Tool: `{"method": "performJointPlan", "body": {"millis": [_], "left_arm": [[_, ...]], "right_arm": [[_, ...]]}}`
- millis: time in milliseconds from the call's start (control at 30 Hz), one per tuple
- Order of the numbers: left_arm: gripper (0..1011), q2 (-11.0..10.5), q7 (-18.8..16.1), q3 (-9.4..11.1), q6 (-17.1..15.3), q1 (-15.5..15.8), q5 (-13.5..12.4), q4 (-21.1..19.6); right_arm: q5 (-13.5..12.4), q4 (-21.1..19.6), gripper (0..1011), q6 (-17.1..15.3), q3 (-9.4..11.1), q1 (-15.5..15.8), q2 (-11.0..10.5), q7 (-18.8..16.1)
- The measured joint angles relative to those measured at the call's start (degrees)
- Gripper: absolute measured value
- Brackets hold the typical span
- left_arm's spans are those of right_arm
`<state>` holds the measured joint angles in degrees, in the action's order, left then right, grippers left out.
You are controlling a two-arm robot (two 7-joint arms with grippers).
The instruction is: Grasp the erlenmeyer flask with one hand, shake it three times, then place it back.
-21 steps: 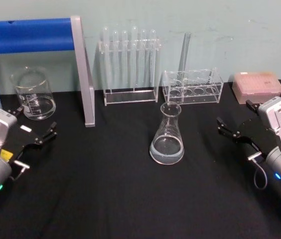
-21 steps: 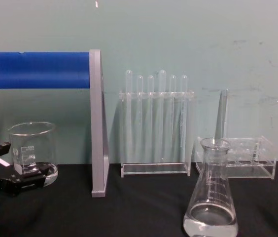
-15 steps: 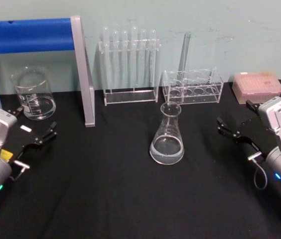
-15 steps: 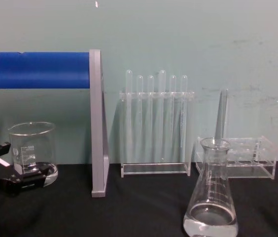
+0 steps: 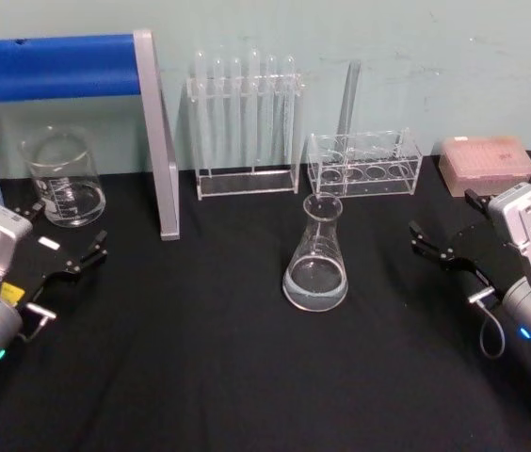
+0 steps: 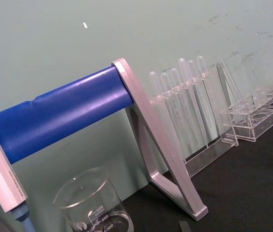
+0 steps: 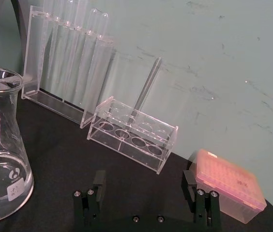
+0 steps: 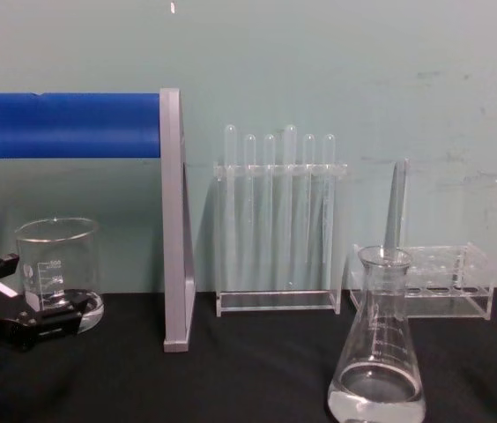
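While upright on the bench (image 5: 200, 367), the erlenmeyer flask (image 5: 315, 261) is being flanked.
Well apart from it, the left pincer (image 5: 66, 231) and right pincer (image 5: 444, 217) are being held spread.

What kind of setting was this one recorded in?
Likely a chemistry-lab bench, perhaps a mock-up: an erlenmeyer flask, a rack of test tubes and a glass beaker stand on a black-covered table.

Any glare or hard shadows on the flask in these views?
Head view: erlenmeyer flask evenly lit, pale sheen at its base, no hard shadow on the black cloth. Chest view: graduation marks show, no glare. Right wrist view: flask cut by the frame edge.
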<state>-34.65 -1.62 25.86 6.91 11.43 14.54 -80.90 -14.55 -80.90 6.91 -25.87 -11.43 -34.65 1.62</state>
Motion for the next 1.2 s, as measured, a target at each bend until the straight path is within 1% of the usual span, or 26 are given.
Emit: {"method": "performJointPlan", "body": {"millis": [967, 1100, 1200], "left_arm": [[1001, 0.0, 0.0, 0.0, 0.0, 0.0, 0.0, 0.0], [1001, 0.0, 0.0, 0.0, 0.0, 0.0, 0.0, 0.0], [1001, 0.0, 0.0, 0.0, 0.0, 0.0, 0.0, 0.0]], "right_arm": [[0.01, 0.01, 1003, -0.01, 0.05, 0.0, 0.03, -0.06], [-0.06, 0.15, 1003, -0.32, 0.57, 0.24, 0.31, -0.99], [-0.93, 0.33, 1003, -0.86, 1.16, 0.47, 0.68, -2.17]]}}
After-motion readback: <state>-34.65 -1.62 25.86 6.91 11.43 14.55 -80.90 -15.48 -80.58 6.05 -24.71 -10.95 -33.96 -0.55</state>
